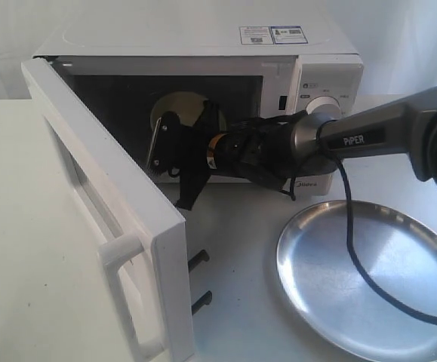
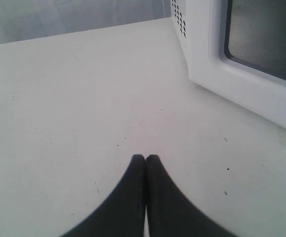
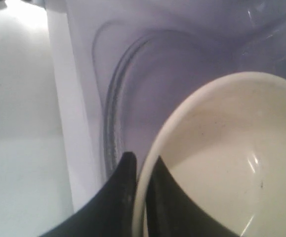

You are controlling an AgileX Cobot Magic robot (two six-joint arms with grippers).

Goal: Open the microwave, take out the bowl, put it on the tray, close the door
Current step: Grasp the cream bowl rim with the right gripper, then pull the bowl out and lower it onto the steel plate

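Note:
The white microwave (image 1: pixel 203 38) stands with its door (image 1: pixel 90 188) swung wide towards the camera. My right gripper (image 1: pixel 165 147) reaches into the cavity. It is shut on the rim of the cream bowl (image 1: pixel 179 111), one finger inside the bowl and one outside. In the right wrist view the bowl (image 3: pixel 231 163) fills the frame above the glass turntable (image 3: pixel 115 113), with the right gripper (image 3: pixel 142 165) pinching its edge. The steel tray (image 1: pixel 316 256) lies on the table at the front right. My left gripper (image 2: pixel 145 159) is shut on nothing, well above the table beside the door (image 2: pixel 241 84). It is hidden in the exterior view.
The door's bar handle (image 1: pixel 124 253) sticks out to the left. Two dark latch hooks (image 1: pixel 198 260) project from the door's edge. A black cable (image 1: pixel 350 241) from the right arm hangs across the tray. The control knob (image 1: pixel 324 105) sits just above the right arm.

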